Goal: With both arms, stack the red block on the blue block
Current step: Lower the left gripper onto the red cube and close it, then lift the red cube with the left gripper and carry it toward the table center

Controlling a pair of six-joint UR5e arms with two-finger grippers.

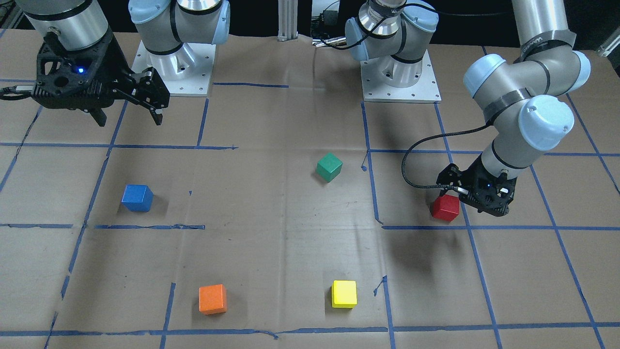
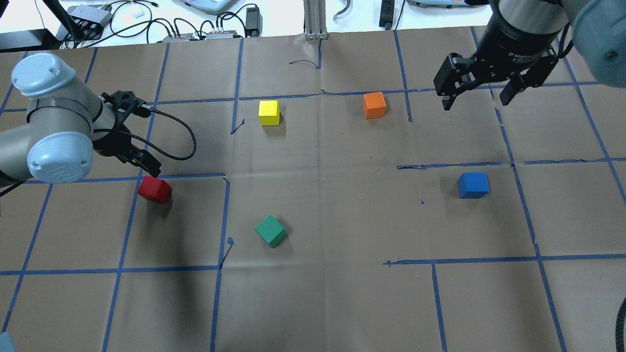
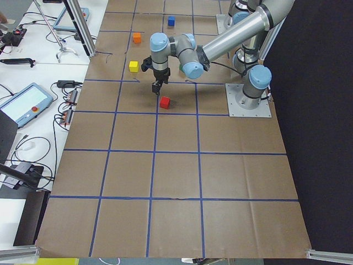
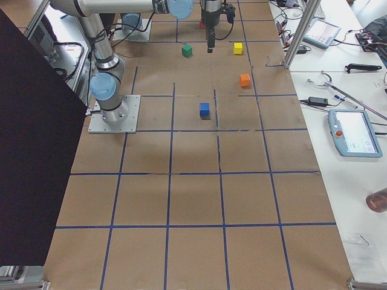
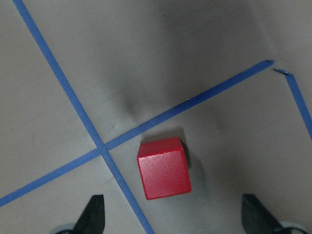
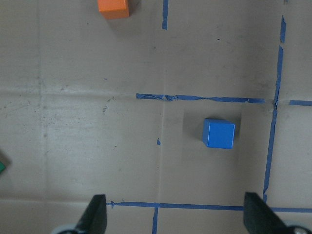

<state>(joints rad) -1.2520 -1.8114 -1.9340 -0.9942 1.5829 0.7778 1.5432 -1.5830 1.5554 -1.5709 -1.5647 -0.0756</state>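
Fingers (image 5: 93, 214) of the left gripper (image 5: 175, 219) are spread wide and hold nothing, poised above the red block (image 5: 163, 168). For a clean grasp, I'd turn the wrist slightly so the pads meet the cube's flat faces, which sit a little skewed to the finger line, then drop straight down before closing. The cube lies roughly between both tips, touching neither. It sits in the worktop's left half, midway between the robot-side and operators' edges. The blue block (image 6: 219, 133) lies well apart in the right half.

table (image 2: 342, 220), red block (image 2: 154, 189), blue block (image 2: 473, 185)
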